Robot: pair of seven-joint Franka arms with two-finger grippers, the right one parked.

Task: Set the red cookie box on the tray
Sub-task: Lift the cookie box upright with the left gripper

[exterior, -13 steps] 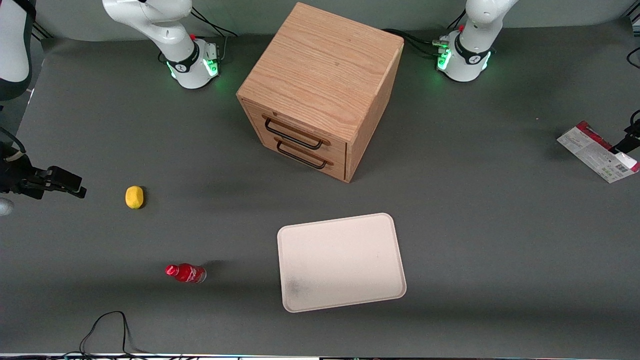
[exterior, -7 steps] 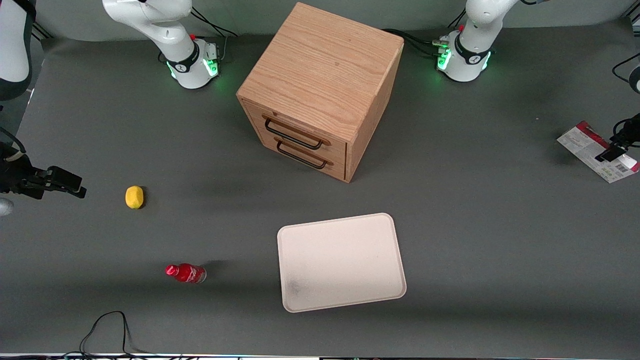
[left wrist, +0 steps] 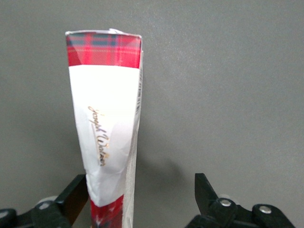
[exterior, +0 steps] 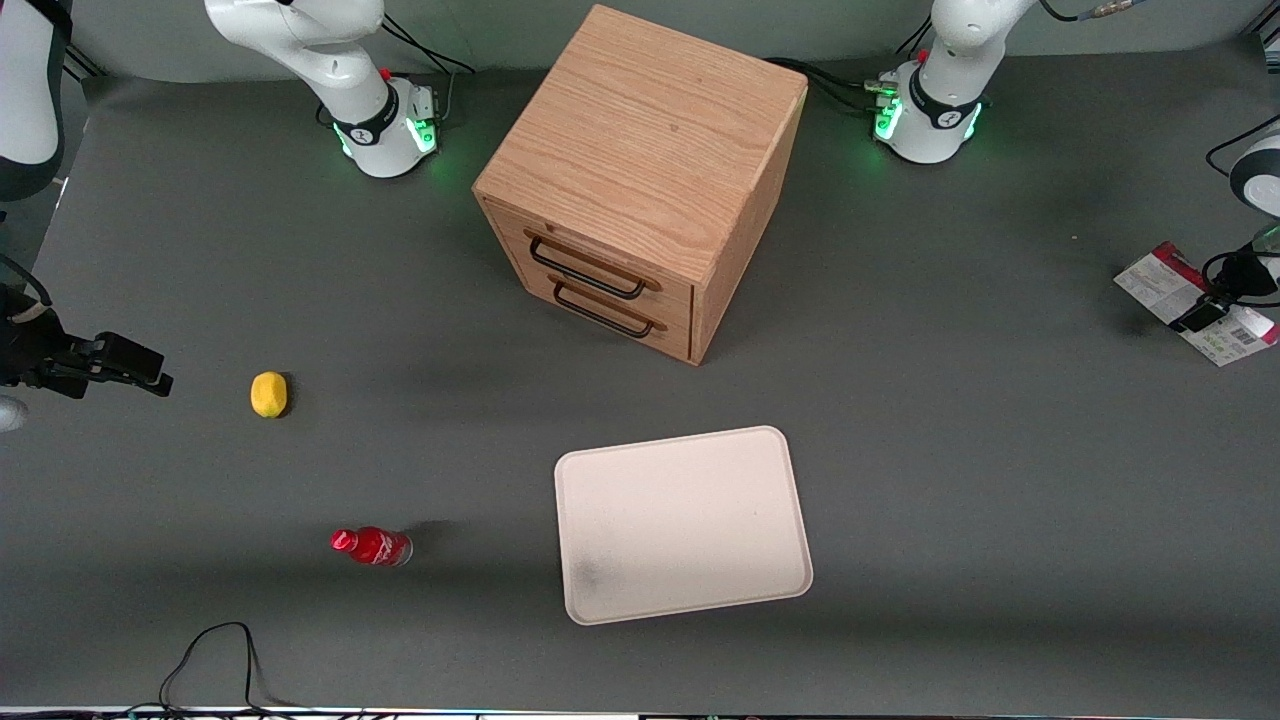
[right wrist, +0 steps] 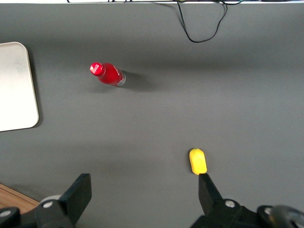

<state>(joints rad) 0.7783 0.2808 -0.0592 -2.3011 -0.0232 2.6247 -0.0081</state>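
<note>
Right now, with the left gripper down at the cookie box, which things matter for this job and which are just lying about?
For the job:
- red cookie box, at the working arm's end of the table
- tray, nothing on it
- gripper, open, straddling the box

Lying about:
- wooden drawer cabinet
- small red bottle
- yellow lemon-like object

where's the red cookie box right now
The red cookie box lies on the table at the working arm's end, apart from the tray. The open end effector hangs over it, one finger beside it.
</note>
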